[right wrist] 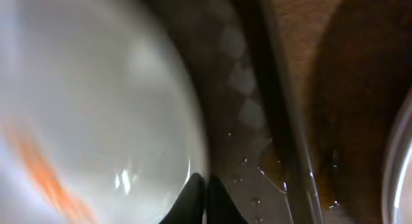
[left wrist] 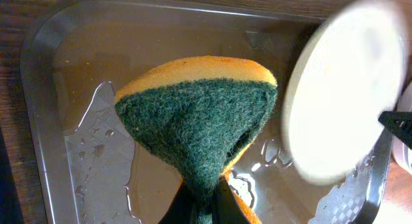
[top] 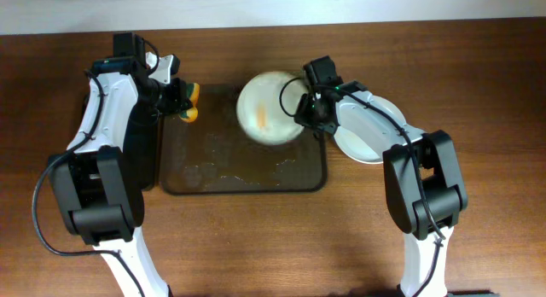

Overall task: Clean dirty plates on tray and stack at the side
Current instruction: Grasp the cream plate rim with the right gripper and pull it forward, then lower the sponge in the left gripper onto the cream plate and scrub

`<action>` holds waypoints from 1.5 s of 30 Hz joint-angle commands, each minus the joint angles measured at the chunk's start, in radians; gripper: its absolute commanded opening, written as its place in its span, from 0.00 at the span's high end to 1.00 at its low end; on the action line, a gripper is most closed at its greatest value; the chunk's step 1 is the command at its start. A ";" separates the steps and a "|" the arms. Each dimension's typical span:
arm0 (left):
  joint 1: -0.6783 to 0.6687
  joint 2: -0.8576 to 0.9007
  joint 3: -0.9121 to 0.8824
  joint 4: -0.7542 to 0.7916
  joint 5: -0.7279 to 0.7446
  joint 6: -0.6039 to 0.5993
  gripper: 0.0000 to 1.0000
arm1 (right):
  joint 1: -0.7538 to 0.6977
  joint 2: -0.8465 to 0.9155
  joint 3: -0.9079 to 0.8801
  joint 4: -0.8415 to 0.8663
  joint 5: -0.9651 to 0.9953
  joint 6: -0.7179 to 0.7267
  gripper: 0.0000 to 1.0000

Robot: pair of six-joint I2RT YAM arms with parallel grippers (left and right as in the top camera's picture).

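My right gripper point(top: 300, 110) is shut on the right rim of a white plate point(top: 269, 107) with an orange smear, held tilted over the back right of the dark brown tray point(top: 247, 179). The plate fills the left of the right wrist view point(right wrist: 90, 102) and shows at the right of the left wrist view point(left wrist: 344, 89). My left gripper point(top: 181, 103) is shut on a yellow and green sponge point(left wrist: 196, 114) over the tray's back left corner. Another white plate point(top: 363, 143) lies on the table right of the tray, partly under my right arm.
The tray floor point(left wrist: 161, 50) is wet with water pools and droplets. A narrower black tray point(top: 147, 160) lies along the left side of the brown tray, under my left arm. Wooden table point(top: 273, 246) surrounds everything.
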 commanded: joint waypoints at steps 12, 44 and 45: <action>-0.001 0.005 -0.005 0.002 0.003 -0.007 0.99 | 0.071 0.011 0.103 -0.352 -0.278 -0.278 0.69; -0.068 0.007 -0.005 -0.014 -0.057 -0.007 0.99 | 0.150 0.159 0.216 -0.117 -0.104 0.026 0.96; -0.070 0.007 -0.005 -0.022 -0.057 -0.007 0.99 | 0.150 0.159 0.216 -0.113 -0.102 0.026 0.96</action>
